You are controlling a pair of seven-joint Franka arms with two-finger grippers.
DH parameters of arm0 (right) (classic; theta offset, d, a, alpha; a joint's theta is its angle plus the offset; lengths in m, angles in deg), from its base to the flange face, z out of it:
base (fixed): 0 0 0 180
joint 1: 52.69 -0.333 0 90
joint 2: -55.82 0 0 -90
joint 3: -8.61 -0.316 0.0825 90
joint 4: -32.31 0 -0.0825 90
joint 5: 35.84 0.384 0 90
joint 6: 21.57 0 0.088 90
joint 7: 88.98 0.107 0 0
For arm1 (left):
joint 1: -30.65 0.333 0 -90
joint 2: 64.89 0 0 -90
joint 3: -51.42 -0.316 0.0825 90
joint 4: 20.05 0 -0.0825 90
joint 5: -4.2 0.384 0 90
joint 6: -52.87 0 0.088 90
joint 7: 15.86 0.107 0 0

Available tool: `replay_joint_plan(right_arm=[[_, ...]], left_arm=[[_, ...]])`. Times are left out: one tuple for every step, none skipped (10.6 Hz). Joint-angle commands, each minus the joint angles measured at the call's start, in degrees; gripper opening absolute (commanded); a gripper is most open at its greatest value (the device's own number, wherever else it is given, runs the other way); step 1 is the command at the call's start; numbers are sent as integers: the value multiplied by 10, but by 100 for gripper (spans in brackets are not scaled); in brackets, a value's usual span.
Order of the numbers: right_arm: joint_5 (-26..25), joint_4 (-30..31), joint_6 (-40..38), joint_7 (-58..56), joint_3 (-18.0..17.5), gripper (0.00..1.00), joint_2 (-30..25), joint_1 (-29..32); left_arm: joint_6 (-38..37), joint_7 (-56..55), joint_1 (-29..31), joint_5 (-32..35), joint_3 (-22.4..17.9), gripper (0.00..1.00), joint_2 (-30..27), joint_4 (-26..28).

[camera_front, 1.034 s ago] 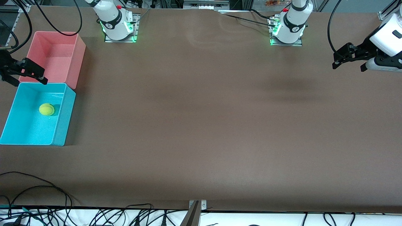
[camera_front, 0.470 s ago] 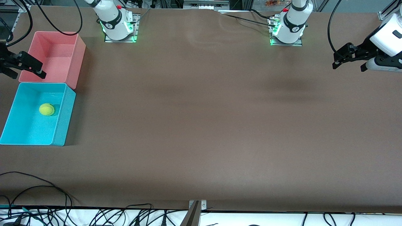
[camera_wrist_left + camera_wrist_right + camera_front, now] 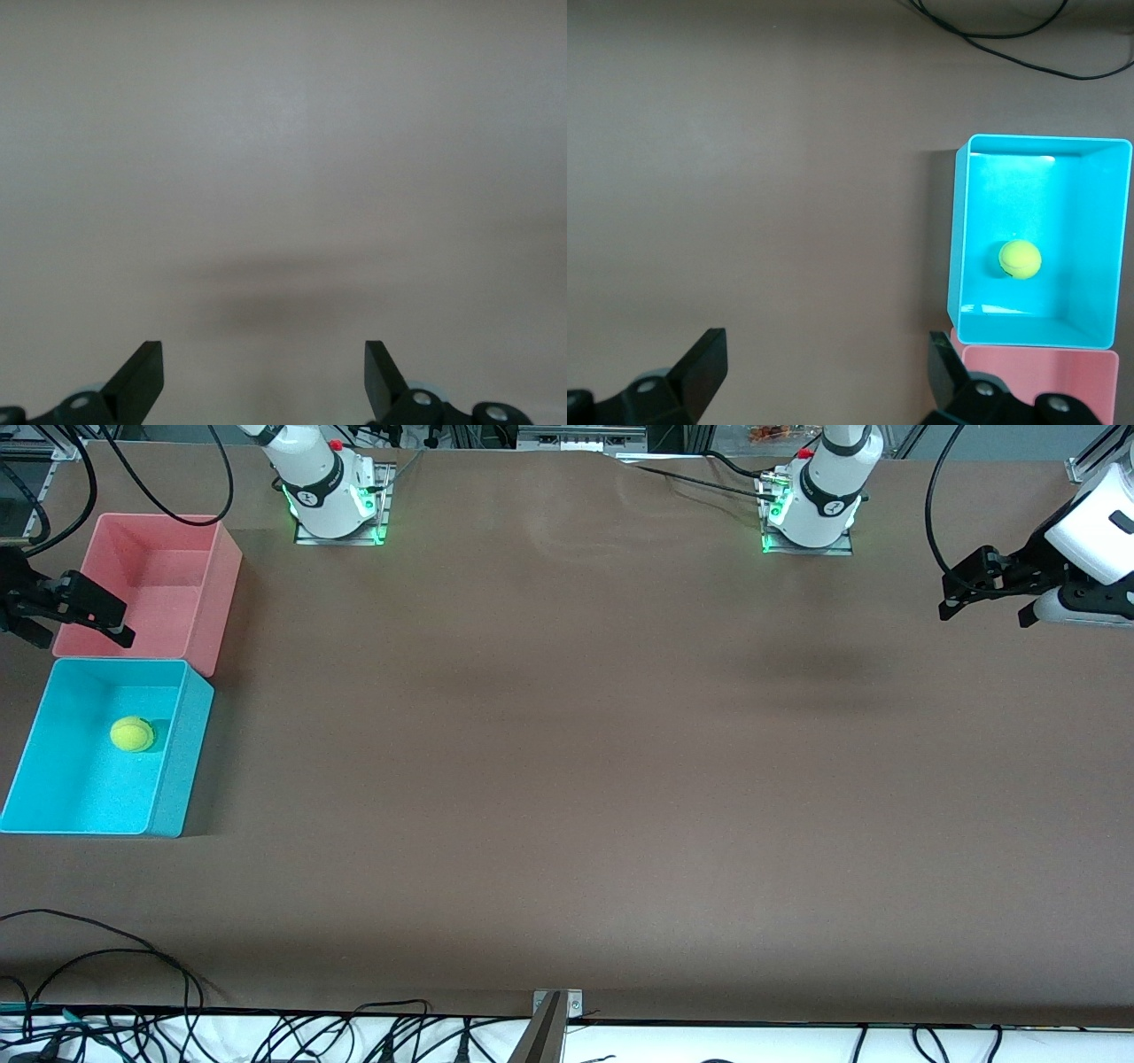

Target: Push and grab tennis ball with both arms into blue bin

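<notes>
tennis ball [image 3: 132,734] sits in the blue bin [image 3: 174,762], which touches the pink bin [image 3: 221,593]. right gripper [image 3: 66,622] hangs wide open and empty over that pink bin's edge. left gripper [image 3: 985,598] is open wide too, well apart from the blue bin.

L arm [image 3: 1094,522] reaches in at its own end of the worktop, wrist pointing straight down, left pincer [image 3: 983,600] up in the air w/ fingers spread wide, nothing held. R arm's right pincer [image 3: 62,624] hangs at the other end, fingers also apart, empty.
</notes>
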Motion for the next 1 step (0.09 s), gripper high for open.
replay_joint_plan(right_arm=[[-15, -16, -24, 6, -6, 100, 4, -3]], left_arm=[[-8, -5, 2, -4, -1, 100, 5, -14]])
